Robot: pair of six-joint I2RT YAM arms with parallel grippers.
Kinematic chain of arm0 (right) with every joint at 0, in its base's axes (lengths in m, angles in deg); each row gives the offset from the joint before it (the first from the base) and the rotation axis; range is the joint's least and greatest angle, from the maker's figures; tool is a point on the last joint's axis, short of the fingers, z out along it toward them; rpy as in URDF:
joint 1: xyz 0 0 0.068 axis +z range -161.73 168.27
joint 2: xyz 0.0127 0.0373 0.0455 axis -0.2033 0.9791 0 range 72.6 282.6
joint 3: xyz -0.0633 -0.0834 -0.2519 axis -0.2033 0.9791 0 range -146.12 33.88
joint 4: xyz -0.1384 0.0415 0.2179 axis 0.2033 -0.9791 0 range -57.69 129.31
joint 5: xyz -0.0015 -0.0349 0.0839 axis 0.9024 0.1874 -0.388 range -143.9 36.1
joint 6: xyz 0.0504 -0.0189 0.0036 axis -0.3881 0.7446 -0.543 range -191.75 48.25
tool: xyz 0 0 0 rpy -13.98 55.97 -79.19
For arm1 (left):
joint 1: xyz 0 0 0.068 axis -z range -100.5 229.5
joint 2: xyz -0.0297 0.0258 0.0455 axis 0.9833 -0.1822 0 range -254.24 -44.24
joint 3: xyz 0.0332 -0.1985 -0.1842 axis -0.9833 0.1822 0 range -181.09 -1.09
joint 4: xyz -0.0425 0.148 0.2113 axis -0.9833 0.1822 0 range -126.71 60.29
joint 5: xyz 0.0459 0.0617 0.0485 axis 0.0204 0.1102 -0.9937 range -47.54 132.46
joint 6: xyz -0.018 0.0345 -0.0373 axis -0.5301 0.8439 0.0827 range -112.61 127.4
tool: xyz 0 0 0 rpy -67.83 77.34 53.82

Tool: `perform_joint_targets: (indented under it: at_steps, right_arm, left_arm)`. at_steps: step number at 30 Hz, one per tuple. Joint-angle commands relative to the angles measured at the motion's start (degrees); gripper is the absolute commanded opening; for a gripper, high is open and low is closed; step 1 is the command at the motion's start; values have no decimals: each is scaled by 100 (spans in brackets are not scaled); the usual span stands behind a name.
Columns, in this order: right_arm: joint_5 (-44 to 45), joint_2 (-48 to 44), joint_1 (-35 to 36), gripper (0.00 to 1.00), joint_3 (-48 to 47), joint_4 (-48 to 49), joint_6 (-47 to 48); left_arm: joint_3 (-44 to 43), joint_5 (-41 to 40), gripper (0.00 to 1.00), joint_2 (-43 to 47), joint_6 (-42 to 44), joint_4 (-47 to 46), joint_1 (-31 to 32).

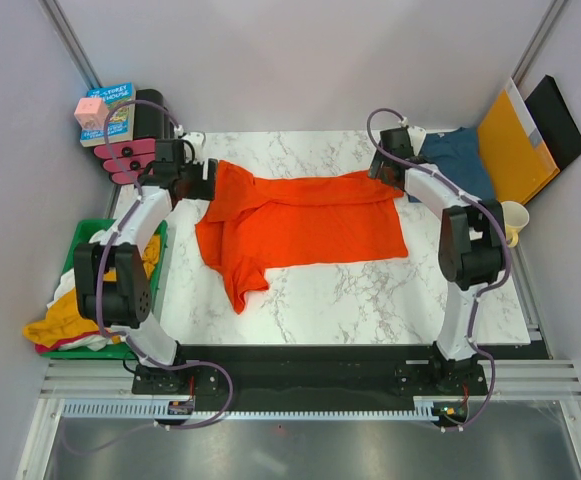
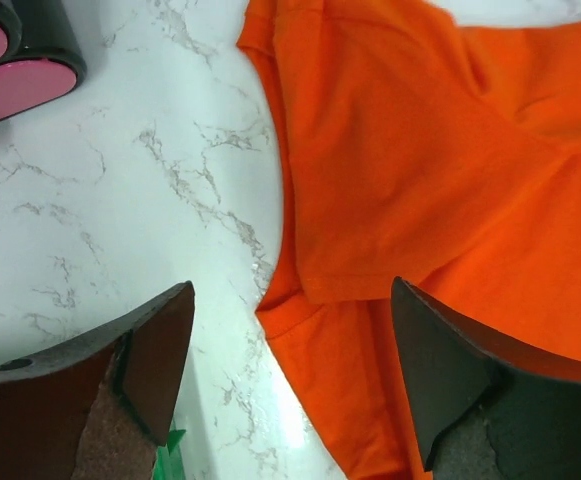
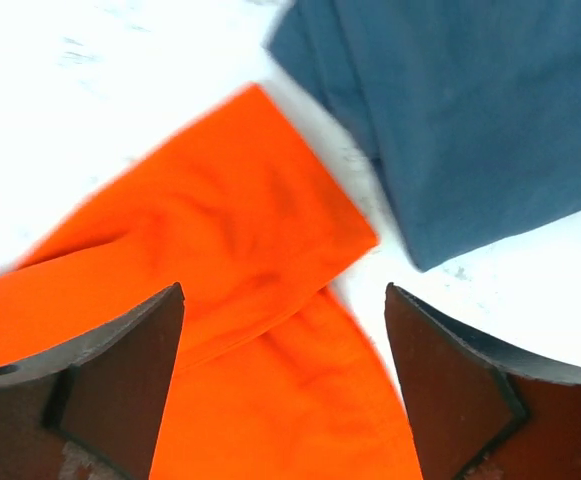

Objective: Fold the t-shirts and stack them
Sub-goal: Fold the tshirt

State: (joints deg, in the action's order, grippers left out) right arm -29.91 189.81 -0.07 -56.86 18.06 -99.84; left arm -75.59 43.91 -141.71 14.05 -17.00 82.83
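The orange-red t-shirt (image 1: 300,222) lies spread across the marble table, its far half folded over, one sleeve trailing toward the front left. The dark teal-blue t-shirt (image 1: 457,160) lies folded at the back right. My left gripper (image 1: 207,180) is open above the orange shirt's far-left edge (image 2: 420,180); the cloth edge lies between its fingers (image 2: 155,350), not gripped. My right gripper (image 1: 380,165) is open above the orange shirt's far-right corner (image 3: 240,230), with the teal-blue shirt (image 3: 470,110) just beyond it.
A green bin (image 1: 80,240) holding mustard-yellow and white garments stands at the left table edge. Pink and black objects (image 1: 130,155) and small boxes sit at the back left. An orange-yellow envelope (image 1: 515,145), a black panel and a cup (image 1: 513,218) are at the right.
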Motion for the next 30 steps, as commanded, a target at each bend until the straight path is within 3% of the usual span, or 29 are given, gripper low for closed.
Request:
perform_joint_targets:
  at_steps: [1, 2, 4, 5, 6, 7, 8, 9, 11, 16, 30]
  right_arm:
    - [-552, -716, 126, 85, 432, 148, -204]
    - [-779, -752, 178, 77, 530, 113, -240]
    - [-834, -831, 344, 60, 897, 51, -354]
    - [-843, -857, 415, 41, 1039, 60, -407]
    - [-826, -875, 468, 32, 1154, 104, -503]
    - [-808, -875, 599, 19, 1372, 122, -565]
    - [-799, -866, 653, 0, 1453, 130, -626]
    - [-808, -831, 688, 0, 1515, 148, -679]
    - [-808, -822, 829, 0, 1638, 165, -802]
    - [-650, -761, 1083, 0, 1709, 192, -960]
    - [-755, -954, 1391, 0, 2728, 148, -1751]
  left_arm:
    - [14, 557, 82, 545, -296, 323, 88]
    - [93, 619, 80, 597, -253, 402, 132]
    - [365, 777, 67, 685, -139, 551, 290]
    - [436, 812, 60, 677, -25, 587, 352]
    - [558, 830, 44, 616, 20, 622, 387]
    - [612, 874, 37, 563, 46, 692, 431]
    - [621, 857, 30, 502, 64, 754, 449]
    - [621, 874, 14, 414, 55, 806, 449]
    - [630, 971, 2, 255, 73, 903, 458]
    - [849, 1278, 2, 194, 72, 912, 528]
    - [937, 603, 4, -518, 634, 1904, 695]
